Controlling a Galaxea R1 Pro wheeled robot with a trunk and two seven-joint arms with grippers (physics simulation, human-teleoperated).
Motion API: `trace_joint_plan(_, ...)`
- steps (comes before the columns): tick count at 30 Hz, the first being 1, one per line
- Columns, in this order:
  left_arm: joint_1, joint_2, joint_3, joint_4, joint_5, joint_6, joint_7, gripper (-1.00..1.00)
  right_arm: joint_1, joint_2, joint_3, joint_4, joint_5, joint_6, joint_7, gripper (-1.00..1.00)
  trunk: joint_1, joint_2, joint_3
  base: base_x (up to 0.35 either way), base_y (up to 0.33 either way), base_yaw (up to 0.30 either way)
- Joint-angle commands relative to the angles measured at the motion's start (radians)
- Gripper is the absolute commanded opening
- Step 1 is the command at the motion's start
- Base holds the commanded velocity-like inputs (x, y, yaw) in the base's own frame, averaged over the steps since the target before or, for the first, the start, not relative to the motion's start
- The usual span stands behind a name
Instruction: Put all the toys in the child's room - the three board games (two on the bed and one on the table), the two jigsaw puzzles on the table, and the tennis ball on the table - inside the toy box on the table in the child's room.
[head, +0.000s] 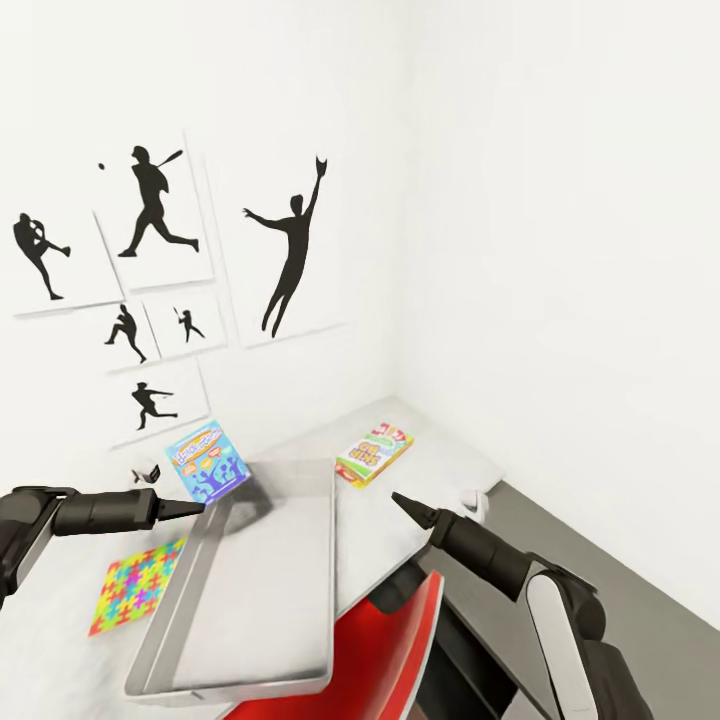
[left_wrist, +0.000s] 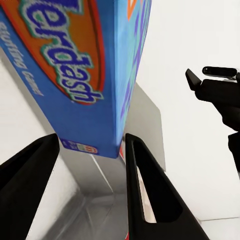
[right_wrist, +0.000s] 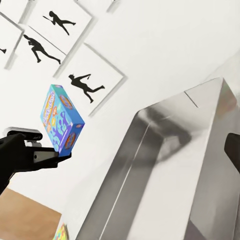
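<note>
At the left of the head view, the left gripper (head: 197, 508) pinches the lower edge of a blue, flat rectangular board game box (head: 206, 461) lettered in orange, holding it tilted above the far left corner of the long open grey metal toy box (head: 290, 560). The hold is only on the rim, so the box could swivel or slip and drop outside the wall. The right gripper (head: 400, 499), right of centre, hangs over the pale grey-white table (head: 440, 455); I cannot tell how its jaws stand. A yellow board game box (head: 375, 453) lies further back, and a multicoloured jigsaw puzzle (head: 135, 584) lies at lower left.
</note>
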Motion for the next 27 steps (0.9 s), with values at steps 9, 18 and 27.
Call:
trace_joint_plan(9, -0.001, 0.001, -0.001, 0.000, 0.001, 0.011, -0.004, -1.00, -0.001, 0.001, -0.002, 0.000, -0.001, 0.007, 0.002, 1.00, 0.001, -0.002, -0.002, 0.069, 0.001, 0.000)
trace_joint_plan(18, -0.001, 0.001, -0.001, 0.000, 0.001, 0.011, -0.004, -1.00, -0.001, 0.000, -0.002, 0.000, -0.001, 0.006, 0.004, 1.00, 0.001, -0.002, -0.002, 0.002, 0.000, 0.000)
trace_joint_plan(27, -0.001, -0.001, -0.004, 0.000, -0.002, 0.011, 0.010, -1.00, -0.001, 0.000, -0.002, 0.001, -0.001, 0.006, 0.004, 1.00, 0.001, -0.002, -0.002, 0.000, 0.000, 0.000)
